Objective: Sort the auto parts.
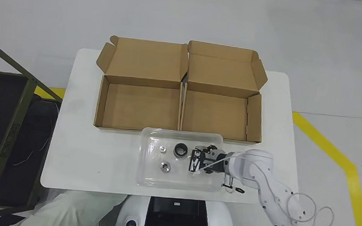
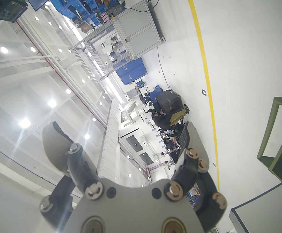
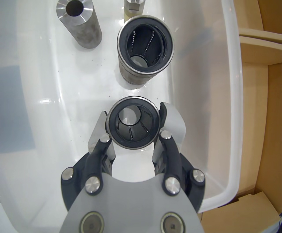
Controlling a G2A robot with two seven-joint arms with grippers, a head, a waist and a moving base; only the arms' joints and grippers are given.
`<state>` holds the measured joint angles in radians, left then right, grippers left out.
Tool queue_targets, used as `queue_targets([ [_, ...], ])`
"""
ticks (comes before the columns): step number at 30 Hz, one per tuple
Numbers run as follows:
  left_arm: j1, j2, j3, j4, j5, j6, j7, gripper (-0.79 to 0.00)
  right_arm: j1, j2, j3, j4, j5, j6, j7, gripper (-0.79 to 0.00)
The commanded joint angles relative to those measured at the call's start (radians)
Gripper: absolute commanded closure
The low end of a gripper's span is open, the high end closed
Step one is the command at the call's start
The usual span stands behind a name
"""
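Note:
A clear plastic tray (image 1: 147, 173) at the table's front holds the metal parts. My right gripper (image 3: 133, 117) is down inside the tray (image 3: 233, 88), closing on an upright black-lined linear bearing (image 3: 132, 125), with a finger on each side. In the top view, the right gripper (image 1: 197, 159) is in the tray's right half. A second, larger bearing (image 3: 144, 46) stands just beyond it. Further off are a steel sleeve (image 3: 80, 22) and a small fitting (image 3: 134, 6). My left gripper (image 2: 120, 134) is open and holds nothing, pointing out into the room.
Two open cardboard boxes (image 1: 141, 107) (image 1: 221, 114) stand side by side behind the tray, flaps up. In the top view, the second bearing (image 1: 180, 150), the steel sleeve (image 1: 164, 167) and the small fitting (image 1: 163, 148) sit in the tray's left half.

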<state>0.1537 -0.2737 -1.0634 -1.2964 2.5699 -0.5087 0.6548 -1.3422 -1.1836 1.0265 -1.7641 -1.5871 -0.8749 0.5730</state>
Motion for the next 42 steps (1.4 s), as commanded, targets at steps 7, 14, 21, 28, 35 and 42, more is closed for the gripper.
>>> queue_targets([
  [7,0.0,0.0,0.0,0.0,0.0,0.0,0.0,-0.785,0.001,0.005,-0.001,-0.01,0.015,0.006,0.0,0.0],
  [14,0.0,0.0,0.0,0.0,0.0,0.0,0.0,-0.785,-0.023,0.017,0.02,-0.074,0.007,0.014,0.003,0.0],
  [21,0.0,0.0,0.0,0.0,0.0,0.0,0.0,-0.785,-0.067,0.032,0.061,-0.172,0.001,0.02,-0.001,0.0],
  [28,0.0,0.0,0.0,0.0,0.0,0.0,0.0,-0.785,-0.101,0.044,0.106,-0.245,0.028,0.025,-0.069,0.0],
  [35,0.0,0.0,0.0,0.0,0.0,0.0,0.0,-0.785,-0.102,0.048,0.128,-0.254,0.081,0.061,-0.207,0.0],
  [42,0.0,0.0,0.0,0.0,0.0,0.0,0.0,-0.785,-0.066,0.042,0.122,-0.229,0.143,0.112,-0.387,0.0],
])
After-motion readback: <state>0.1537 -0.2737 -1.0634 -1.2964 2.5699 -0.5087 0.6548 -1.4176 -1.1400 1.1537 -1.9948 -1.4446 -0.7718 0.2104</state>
